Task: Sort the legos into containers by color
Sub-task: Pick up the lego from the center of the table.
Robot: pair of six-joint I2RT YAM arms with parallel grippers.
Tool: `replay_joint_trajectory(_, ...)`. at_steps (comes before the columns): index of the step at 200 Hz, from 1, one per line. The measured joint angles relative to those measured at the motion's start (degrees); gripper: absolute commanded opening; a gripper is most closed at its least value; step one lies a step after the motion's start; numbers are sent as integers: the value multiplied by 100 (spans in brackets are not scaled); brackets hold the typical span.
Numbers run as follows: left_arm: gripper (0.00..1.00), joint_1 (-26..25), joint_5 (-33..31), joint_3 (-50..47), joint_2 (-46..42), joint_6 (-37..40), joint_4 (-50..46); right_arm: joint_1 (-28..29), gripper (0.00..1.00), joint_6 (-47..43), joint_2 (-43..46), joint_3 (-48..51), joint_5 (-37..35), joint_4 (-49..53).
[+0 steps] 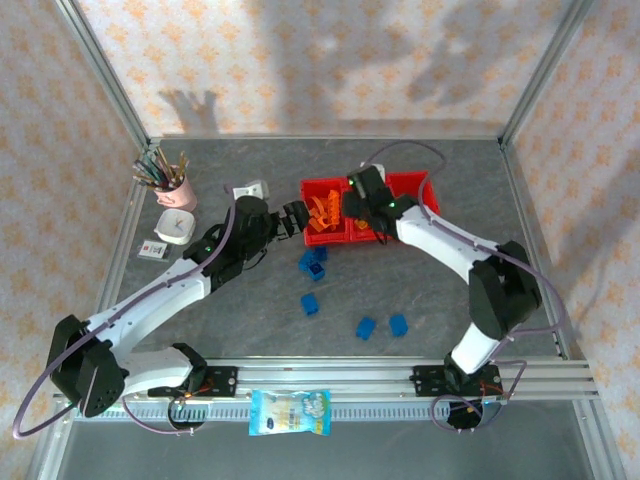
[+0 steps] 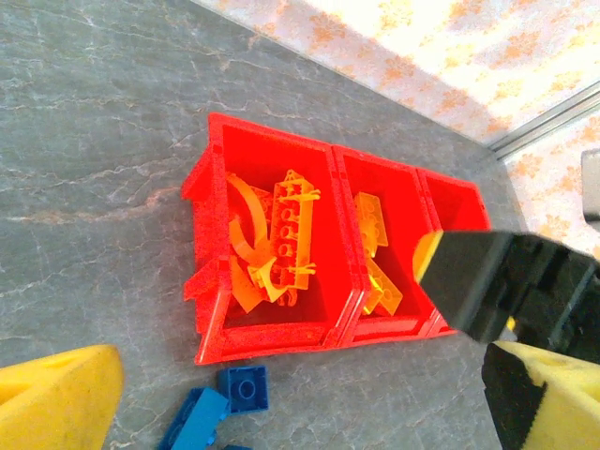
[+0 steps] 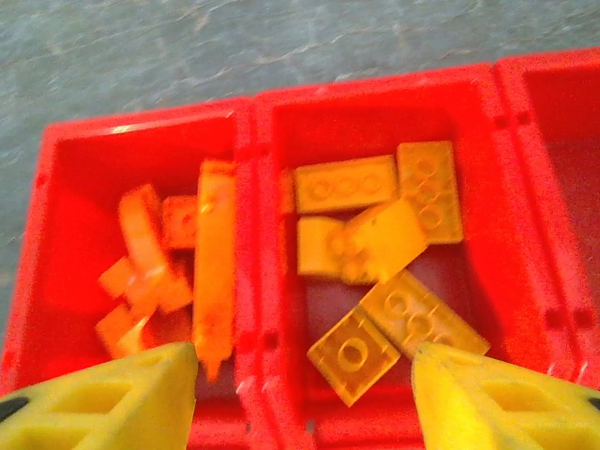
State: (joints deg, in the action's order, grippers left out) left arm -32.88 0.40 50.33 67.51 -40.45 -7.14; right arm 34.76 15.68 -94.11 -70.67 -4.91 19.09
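Three joined red containers [image 1: 320, 183] stand mid-table. In the right wrist view the left bin [image 3: 246, 108] holds orange legos [image 3: 169, 272] and the middle one holds yellow legos [image 3: 375, 234]. My right gripper [image 3: 305, 398] hangs open over the middle bin, with a loose yellow brick [image 3: 353, 356] lying on the bin floor below it. My left gripper [image 2: 300, 412] is wide open and holds nothing, high over the table at the left end of the containers [image 2: 272, 131], near two blue legos [image 2: 246, 388]. Several blue legos [image 1: 313, 262] lie on the table. The right gripper [image 2: 506, 281] hides part of the right bin.
A pink cup of pencils [image 1: 178, 190], a white round object [image 1: 176, 226] and a small white box [image 1: 252, 189] stand at the back left. A snack packet [image 1: 290, 412] lies on the front rail. Metal frame posts border the table.
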Motion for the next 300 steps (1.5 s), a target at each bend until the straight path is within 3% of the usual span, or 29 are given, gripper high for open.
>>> replay_joint_trajectory(108, 99, 4, -212, -1335, -1062, -468, -201, 1908, 75, 420, 715, 1707, 83, -468)
replay_joint_trajectory(175, 99, 4, -507, -1486, -1318, -686, -313, 2166, 80, 507, -186, 1635, 166, -846)
replay_joint_trajectory(224, 99, 4, -586, -1486, -1318, -758, -343, 1926, 70, 444, -748, 1191, 192, -892)
replay_joint_trajectory(300, 99, 42, -605, -1486, -1329, -758, -385, 1816, 46, 212, -1082, 872, 227, -896)
